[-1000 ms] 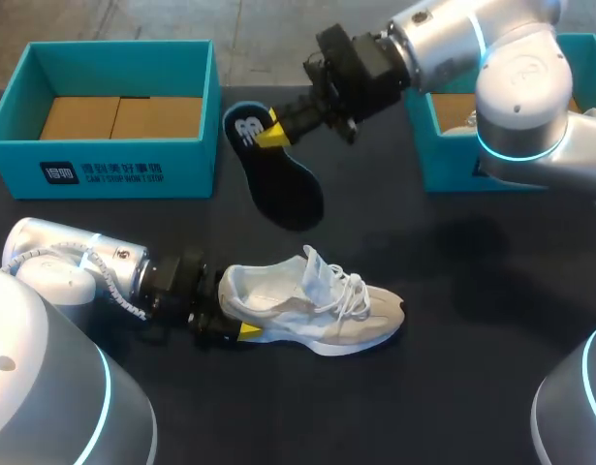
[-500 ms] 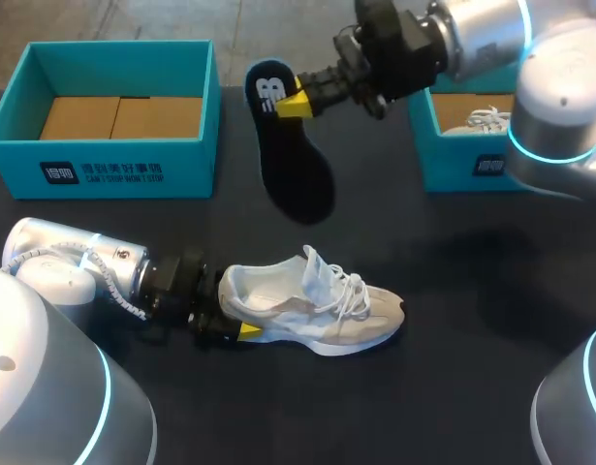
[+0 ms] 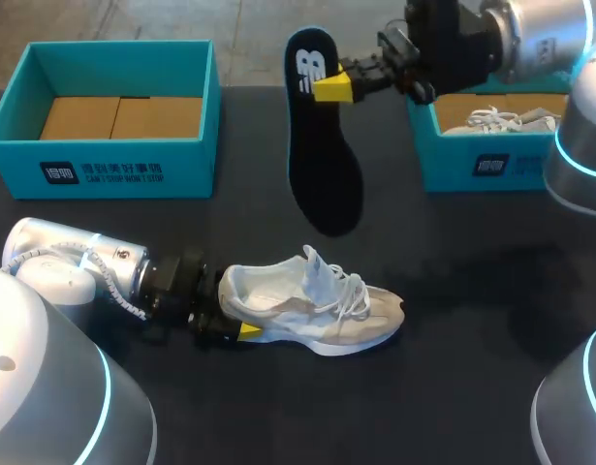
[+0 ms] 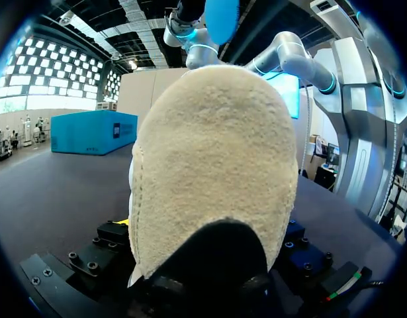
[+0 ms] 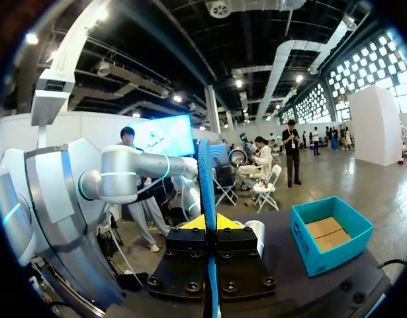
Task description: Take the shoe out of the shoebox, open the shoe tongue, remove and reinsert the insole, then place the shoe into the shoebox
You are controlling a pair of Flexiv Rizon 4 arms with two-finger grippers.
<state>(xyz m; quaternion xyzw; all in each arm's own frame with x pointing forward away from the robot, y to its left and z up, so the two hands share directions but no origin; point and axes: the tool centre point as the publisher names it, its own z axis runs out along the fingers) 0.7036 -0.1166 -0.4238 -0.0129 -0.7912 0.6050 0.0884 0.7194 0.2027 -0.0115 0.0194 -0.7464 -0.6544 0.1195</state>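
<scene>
A white and beige shoe (image 3: 317, 308) stands upright on the dark table, toe to the right, tongue pulled up. My left gripper (image 3: 235, 312) straddles its heel with fingers wide apart; one yellow fingertip (image 3: 247, 331) shows beside the sole. The left wrist view is filled by the beige heel (image 4: 213, 165). My right gripper (image 3: 333, 87) is shut on the heel end of the black insole (image 3: 322, 165), which hangs in the air above the shoe, toe down. In the right wrist view the insole (image 5: 206, 179) runs edge-on between the pads.
A teal shoebox (image 3: 104, 172) with a cardboard liner sits at the back left. A second teal box (image 3: 472, 167) at the back right holds another white shoe (image 3: 501, 118), just behind my right arm.
My right arm has lifted the insole higher and carried it to the right, so it now hangs more upright. The left arm and the shoe have stayed in place.
</scene>
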